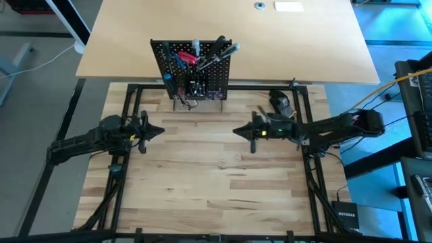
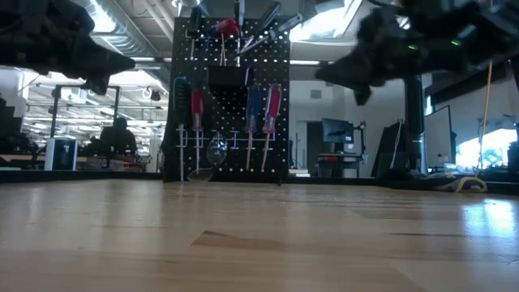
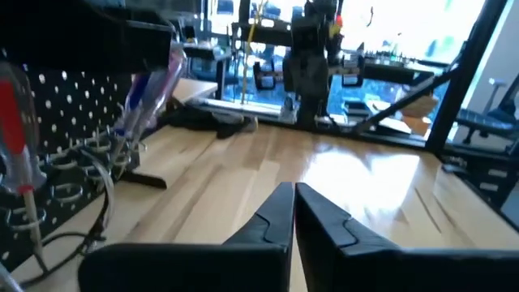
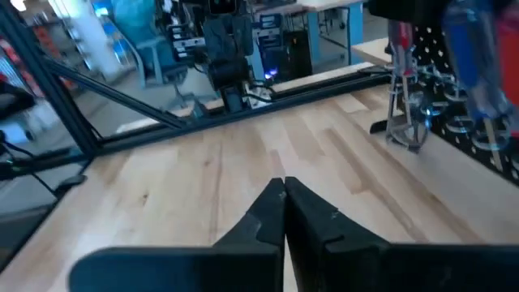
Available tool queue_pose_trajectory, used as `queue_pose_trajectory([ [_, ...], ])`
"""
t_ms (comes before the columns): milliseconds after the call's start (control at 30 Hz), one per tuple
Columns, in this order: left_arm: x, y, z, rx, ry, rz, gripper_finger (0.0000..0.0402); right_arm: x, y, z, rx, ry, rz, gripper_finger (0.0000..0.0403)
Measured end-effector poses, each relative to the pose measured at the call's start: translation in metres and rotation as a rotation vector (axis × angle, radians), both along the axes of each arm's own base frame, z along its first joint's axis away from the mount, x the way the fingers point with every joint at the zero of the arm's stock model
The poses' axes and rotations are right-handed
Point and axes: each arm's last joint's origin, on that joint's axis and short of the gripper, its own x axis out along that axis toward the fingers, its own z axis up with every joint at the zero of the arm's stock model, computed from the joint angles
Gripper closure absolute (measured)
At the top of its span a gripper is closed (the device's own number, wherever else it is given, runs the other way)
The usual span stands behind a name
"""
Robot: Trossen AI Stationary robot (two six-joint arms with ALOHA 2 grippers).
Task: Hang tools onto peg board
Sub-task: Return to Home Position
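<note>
The black peg board [image 1: 196,71] stands upright on its wire feet at the far middle of the wooden table, and shows in the low view [image 2: 231,97] too. Several tools hang on it: red- and blue-handled screwdrivers [image 2: 253,109] and red-handled pliers [image 2: 227,28] near the top. My left gripper [image 1: 160,131] is shut and empty above the table's left part, its fingers [image 3: 293,212] pointing toward the right. My right gripper [image 1: 236,131] is shut and empty at the right, its fingers [image 4: 284,203] pointing toward the left. Both hover clear of the table, well in front of the board.
A dark rounded lump [image 1: 280,101] lies on the table at the far right, behind my right arm. A black metal frame [image 1: 131,101] runs round the table's edges. Bare wood [image 1: 209,182] lies between and in front of the grippers.
</note>
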Motion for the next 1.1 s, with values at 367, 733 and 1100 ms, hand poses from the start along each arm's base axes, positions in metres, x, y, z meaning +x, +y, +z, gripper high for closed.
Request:
queue_pose_trajectory([
  [367, 0.000, 0.000, 0.003, 0.007, -0.024, 0.001, 0.0398, -0.068, 0.007, -0.030, 0.060, -0.118, -0.017, 0.0398],
  [733, 0.000, 0.000, -0.002, -0.006, 0.020, 0.003, 0.0397, -0.100, 0.008, -0.037, 0.057, -0.159, -0.096, 0.0399],
  [1100, 0.000, 0.000, -0.003, -0.029, 0.033, 0.011, 0.0396, -0.116, 0.010, -0.031, 0.053, -0.161, -0.067, 0.0398],
])
